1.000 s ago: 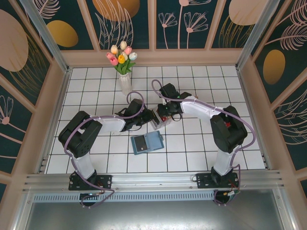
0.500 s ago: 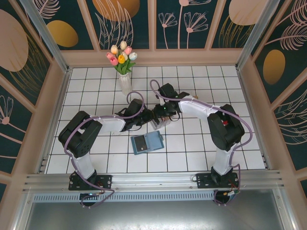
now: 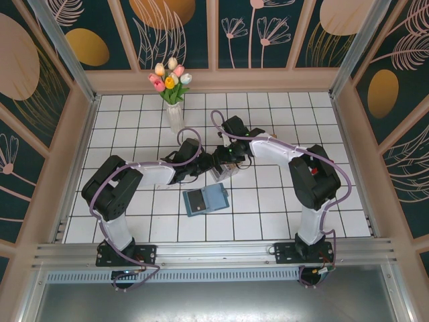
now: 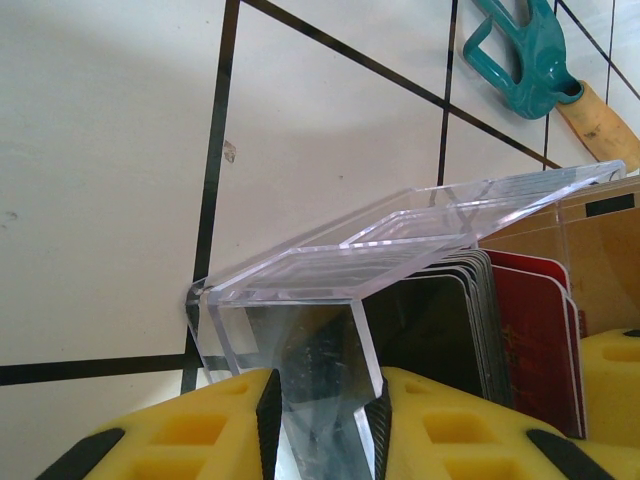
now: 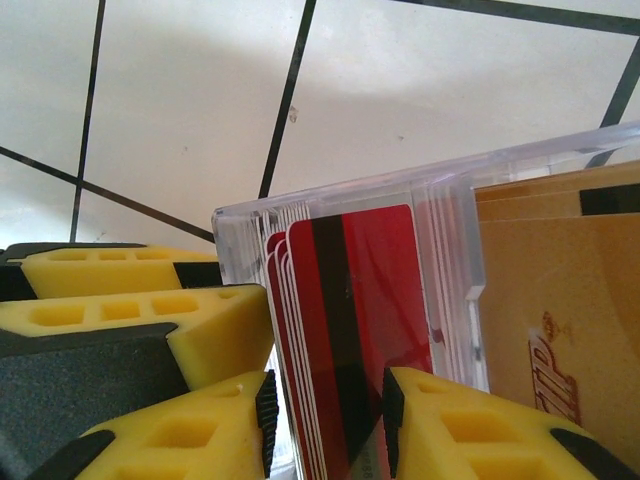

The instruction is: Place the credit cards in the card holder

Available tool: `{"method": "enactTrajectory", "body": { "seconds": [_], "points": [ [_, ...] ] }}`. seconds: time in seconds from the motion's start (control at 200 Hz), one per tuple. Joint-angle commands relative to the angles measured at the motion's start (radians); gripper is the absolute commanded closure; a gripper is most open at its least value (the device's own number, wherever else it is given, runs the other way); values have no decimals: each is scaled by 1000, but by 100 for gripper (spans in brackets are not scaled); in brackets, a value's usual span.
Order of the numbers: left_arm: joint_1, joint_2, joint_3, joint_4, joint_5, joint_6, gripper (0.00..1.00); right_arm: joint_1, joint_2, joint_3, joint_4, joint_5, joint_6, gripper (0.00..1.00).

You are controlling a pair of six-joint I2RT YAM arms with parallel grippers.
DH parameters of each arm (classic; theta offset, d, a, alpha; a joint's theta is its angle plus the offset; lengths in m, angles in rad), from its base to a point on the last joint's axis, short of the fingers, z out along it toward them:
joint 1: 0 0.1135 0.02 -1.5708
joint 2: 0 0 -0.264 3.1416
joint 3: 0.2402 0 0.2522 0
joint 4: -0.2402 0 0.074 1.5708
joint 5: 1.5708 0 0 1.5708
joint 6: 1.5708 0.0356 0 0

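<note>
The credit cards stand on edge in a clear acrylic tray (image 3: 221, 171): dark ones (image 4: 430, 330), red ones (image 4: 530, 340) and yellow ones (image 4: 600, 260). My left gripper (image 4: 322, 420) is shut on the tray's clear end wall (image 4: 330, 370). My right gripper (image 5: 325, 420) is open, one jaw on each side of the red cards (image 5: 350, 320), with a thin gap on the left side. Both grippers, left (image 3: 209, 166) and right (image 3: 228, 163), meet at the tray in the top view. The teal card holder (image 3: 206, 200) lies flat just in front of them.
A glass vase of tulips (image 3: 173, 114) stands behind the left arm. The left gripper's yellow fingers (image 5: 130, 310) sit close beside my right gripper. Wooden walls ring the white tiled table (image 3: 281, 215). A teal handle-shaped piece (image 4: 525, 50) lies beyond the tray.
The right gripper has shifted slightly left onto the tray and its jaws have widened around the red cards. The left gripper keeps its hold on the tray.
</note>
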Motion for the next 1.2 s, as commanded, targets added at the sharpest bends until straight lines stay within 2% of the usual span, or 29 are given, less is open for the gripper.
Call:
{"method": "enactTrajectory", "body": {
  "seconds": [0.0, 0.49, 1.196],
  "points": [
    [5, 36, -20, -101, -13, 18, 69, 7, -35, 3, 32, -84, 13, 64],
    [6, 36, -20, -102, -12, 17, 69, -7, -80, -23, 33, -109, 16, 67],
    [4, 38, -19, -105, -12, 18, 69, -49, -120, -32, 28, -111, 11, 84]
  ]
}}
